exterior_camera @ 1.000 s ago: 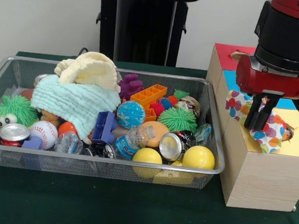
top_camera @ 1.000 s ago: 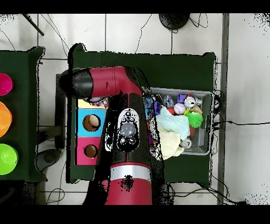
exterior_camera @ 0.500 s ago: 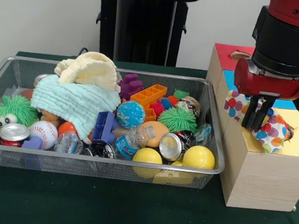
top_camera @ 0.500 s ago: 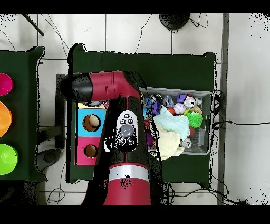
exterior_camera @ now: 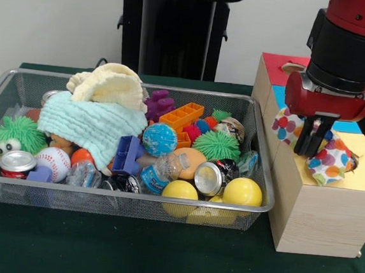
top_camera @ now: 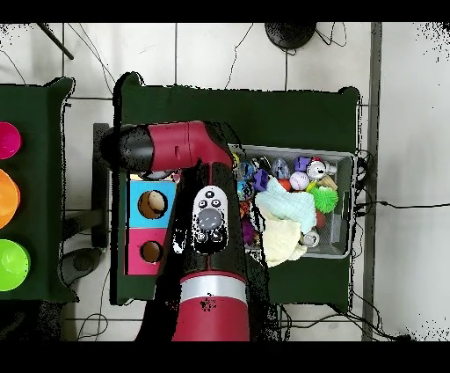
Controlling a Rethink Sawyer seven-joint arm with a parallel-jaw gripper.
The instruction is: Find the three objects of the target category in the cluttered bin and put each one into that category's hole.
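Nearest along the front rim of the wire basket (exterior_camera: 126, 198): two yellow balls (exterior_camera: 179, 190) (exterior_camera: 242, 191), a tipped silver can (exterior_camera: 208, 178), a small clear bottle (exterior_camera: 160, 172), a baseball (exterior_camera: 53, 162) and a red-labelled can (exterior_camera: 17, 163) at the left corner; just behind those, a green fuzzy toy with eyes (exterior_camera: 15, 134), a blue block (exterior_camera: 128, 155), a globe-printed ball (exterior_camera: 159, 139) and a green spiky ball (exterior_camera: 215, 145); over the basket's left half, a mint cloth (exterior_camera: 87, 124) with a cream cloth (exterior_camera: 107, 85) heaped on top, toward the far rim; beside the cream cloth, purple and orange building bricks (exterior_camera: 180, 116); all on a dark green tabletop (exterior_camera: 128, 250).

Right of the basket, touching its end wall, a wooden box (exterior_camera: 310, 208) with yellow, blue and red top panels; draped over the yellow panel, a white cloth with coloured dots (exterior_camera: 324, 158), one end at the hole (exterior_camera: 351, 163) in that panel, the other end hanging toward the basket; directly above the dotted cloth, the gripper (exterior_camera: 311, 144), jaws drawn close together and pointing down, tips at the fabric; cannot tell whether pinching it or merely touching; from overhead, gripper hidden under the red arm (top_camera: 206, 220).
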